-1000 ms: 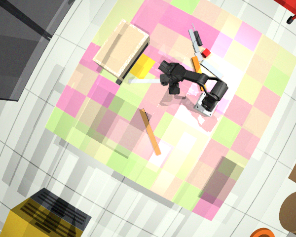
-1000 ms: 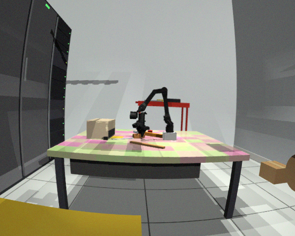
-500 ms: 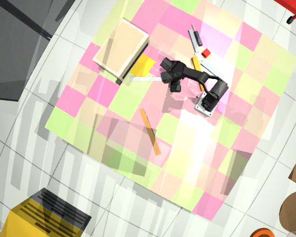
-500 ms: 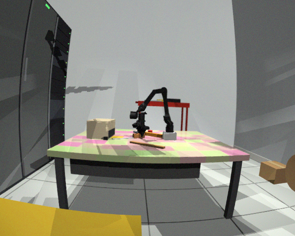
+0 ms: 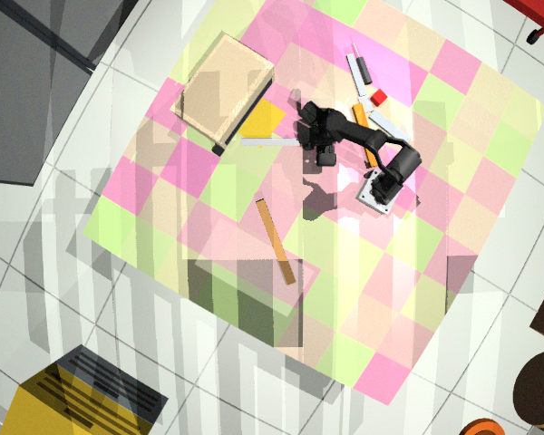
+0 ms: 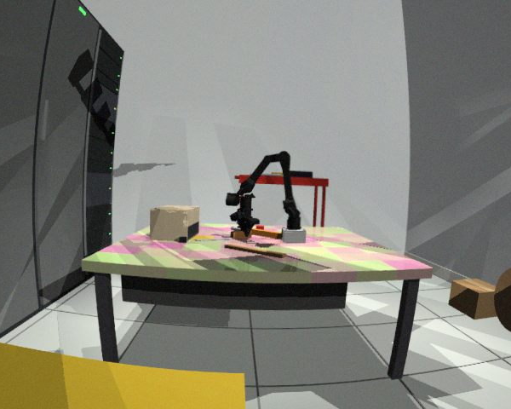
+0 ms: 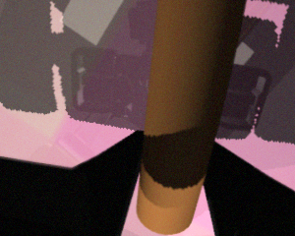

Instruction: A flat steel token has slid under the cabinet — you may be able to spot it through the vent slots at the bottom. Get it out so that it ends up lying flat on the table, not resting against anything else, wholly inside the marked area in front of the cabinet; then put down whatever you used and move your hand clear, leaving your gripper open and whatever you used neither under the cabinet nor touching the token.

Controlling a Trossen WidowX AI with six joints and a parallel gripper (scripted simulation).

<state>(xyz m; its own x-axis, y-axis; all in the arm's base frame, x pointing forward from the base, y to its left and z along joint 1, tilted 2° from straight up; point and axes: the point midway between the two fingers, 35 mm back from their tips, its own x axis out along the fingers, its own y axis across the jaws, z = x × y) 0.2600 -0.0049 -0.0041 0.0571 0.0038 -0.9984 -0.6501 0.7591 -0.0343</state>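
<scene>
The pincer (image 7: pixel 172 167) is clenched on an orange-brown round rod (image 7: pixel 187 74). A pale bar (image 5: pixel 269 141) runs from it to the cabinet (image 5: pixel 225 89), beside the yellow marked area (image 5: pixel 263 119). The token cannot be made out. Two orange slats (image 5: pixel 276 241) and one red cube (image 5: pixel 378 97) lie on the tabletop (image 5: pixel 506 140).

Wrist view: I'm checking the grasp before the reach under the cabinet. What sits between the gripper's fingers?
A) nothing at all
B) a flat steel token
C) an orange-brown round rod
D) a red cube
C: the gripper is shut on an orange-brown round rod, which runs up the wrist view between the two dark fingers.
</scene>
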